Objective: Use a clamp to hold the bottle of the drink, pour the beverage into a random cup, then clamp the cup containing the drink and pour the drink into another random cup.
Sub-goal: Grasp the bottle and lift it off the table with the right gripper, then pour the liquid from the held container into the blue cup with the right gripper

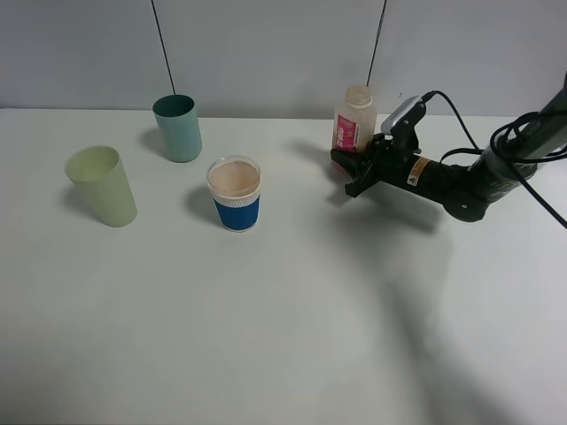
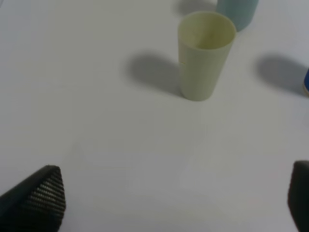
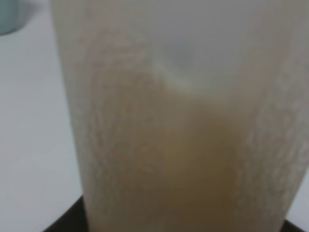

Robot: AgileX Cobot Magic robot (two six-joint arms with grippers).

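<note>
Three cups stand on the white table (image 1: 266,345). Off to the right, the bottle (image 1: 354,119) stands upright with the right gripper (image 1: 348,173) pinched onto its lower body. In that arm's wrist view the translucent wall fills almost everything, with pale liquid inside reaching partway up. The left gripper (image 2: 171,198) hangs spread wide over bare table, holding nothing, with the pale yellow-green tumbler (image 2: 205,55) ahead of it. The blue-sleeved cup (image 1: 236,208) sits between bottle and tumbler, well apart from both, and it looks empty, with a peach-tan inner wall. The teal tumbler (image 1: 178,128) stands further back.

To my eye the step in hand is the clamp on the bottle, with the lift not yet begun, as its base seems to rest on the table. The next move calls for a straight lift, a carry leftward over a cup and a slow tilt. The blue-sleeved cup looks empty, so it has room for the drink.
</note>
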